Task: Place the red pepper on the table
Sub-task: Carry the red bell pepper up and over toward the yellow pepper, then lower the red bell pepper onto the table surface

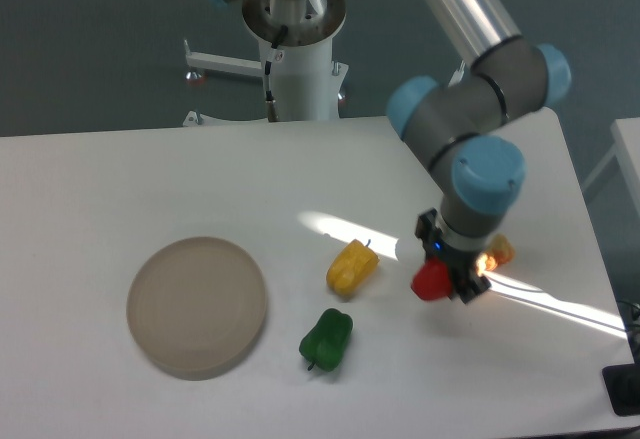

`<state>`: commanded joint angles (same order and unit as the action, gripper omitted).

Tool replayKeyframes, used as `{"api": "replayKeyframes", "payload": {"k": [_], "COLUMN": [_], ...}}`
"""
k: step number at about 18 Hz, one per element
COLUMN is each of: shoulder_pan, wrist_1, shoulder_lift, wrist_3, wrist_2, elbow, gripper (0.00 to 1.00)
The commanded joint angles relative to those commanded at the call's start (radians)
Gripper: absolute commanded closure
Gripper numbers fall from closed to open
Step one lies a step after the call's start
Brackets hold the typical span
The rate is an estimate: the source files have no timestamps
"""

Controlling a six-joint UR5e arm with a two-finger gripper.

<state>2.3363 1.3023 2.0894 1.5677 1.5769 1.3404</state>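
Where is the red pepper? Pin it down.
The red pepper sits in the gripper, right of centre in the camera view, just right of the yellow pepper.

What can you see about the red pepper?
The red pepper is small, glossy and bright red, with a lumpy rounded shape. The gripper is closed on it, partly hiding its right side, so its stem does not show. It sits right of the yellow pepper, apart from it, above the white table.
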Motion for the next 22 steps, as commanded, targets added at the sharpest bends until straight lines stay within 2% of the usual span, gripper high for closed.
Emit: {"api": "replayKeyframes", "payload": {"k": [4,8,13,16,22], "shoulder_pan": [0.005,0.005,0.005,0.003,-0.003], "wrist_1": [-0.011,-0.017,-0.121,-0.126,-0.124], "shoulder_lift": [-0.057,-0.104,-0.137,-0.147,-0.146], "wrist_3": [0.002,0.000,0.002,-0.003,-0.029], "wrist_2": [0.011,0.023,0.037,0.093,0.098], "elbow": [0.123,0.204,0.318,0.348,0.352], "gripper": [0.45,0.45,0.45,0.45,0.45]}}
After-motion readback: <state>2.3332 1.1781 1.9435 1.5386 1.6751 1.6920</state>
